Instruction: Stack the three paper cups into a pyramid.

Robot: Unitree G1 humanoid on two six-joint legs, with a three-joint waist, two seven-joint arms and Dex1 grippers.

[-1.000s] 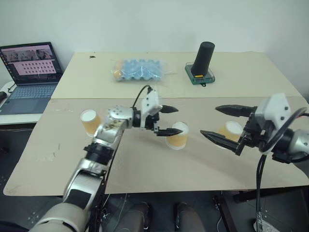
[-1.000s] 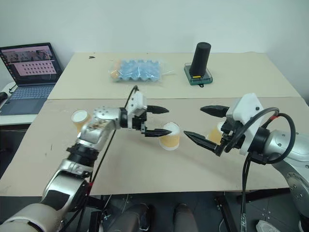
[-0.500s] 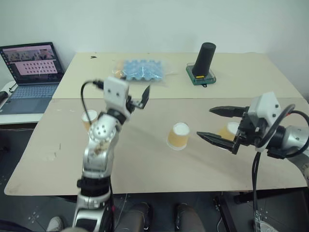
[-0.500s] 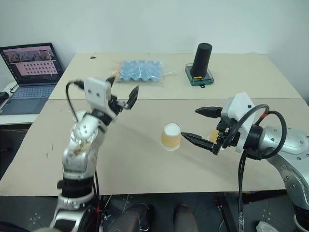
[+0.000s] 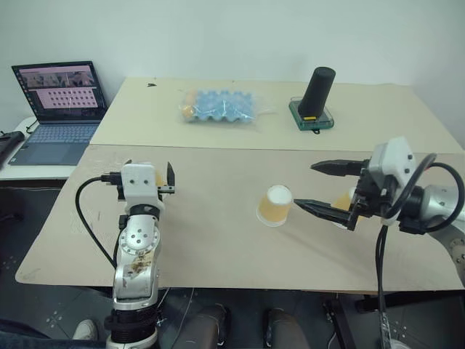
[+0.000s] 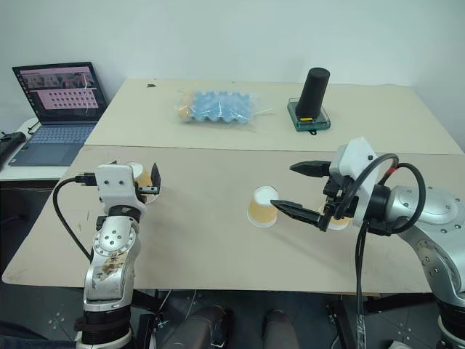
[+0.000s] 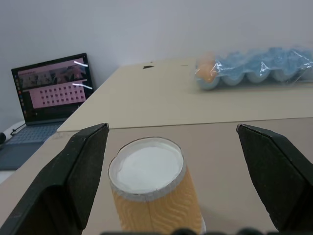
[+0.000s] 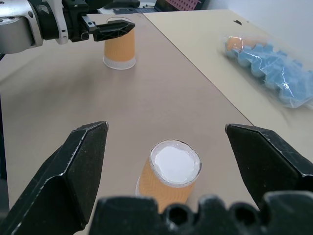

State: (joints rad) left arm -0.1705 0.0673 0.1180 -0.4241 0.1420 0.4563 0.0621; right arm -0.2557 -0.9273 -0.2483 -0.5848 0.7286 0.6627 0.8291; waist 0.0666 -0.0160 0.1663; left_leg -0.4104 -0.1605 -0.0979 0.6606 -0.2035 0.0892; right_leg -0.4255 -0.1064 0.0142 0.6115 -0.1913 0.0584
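Three orange-tan paper cups stand upside down on the beige table [image 5: 211,240], apart from one another. The left cup [image 7: 154,191] sits between the fingers of my open left gripper [image 7: 172,128], which flank it without touching. The middle cup [image 5: 275,206] stands just ahead of the lower fingertip of my right gripper [image 5: 305,186], which is open and holds nothing. The right cup [image 6: 336,218] is partly hidden behind that gripper's fingers. In the right wrist view, the middle cup [image 8: 168,176] is close and the left cup [image 8: 120,44] is farther off.
At the back of the table lie a bagged blue egg tray [image 5: 218,107] and a tall black cylinder [image 5: 317,93] on a green base. An open laptop [image 5: 58,91] sits on a side table at the far left.
My left arm has swung back from the middle cup to the left one, and its open fingers now flank that cup. The right gripper has hardly moved.
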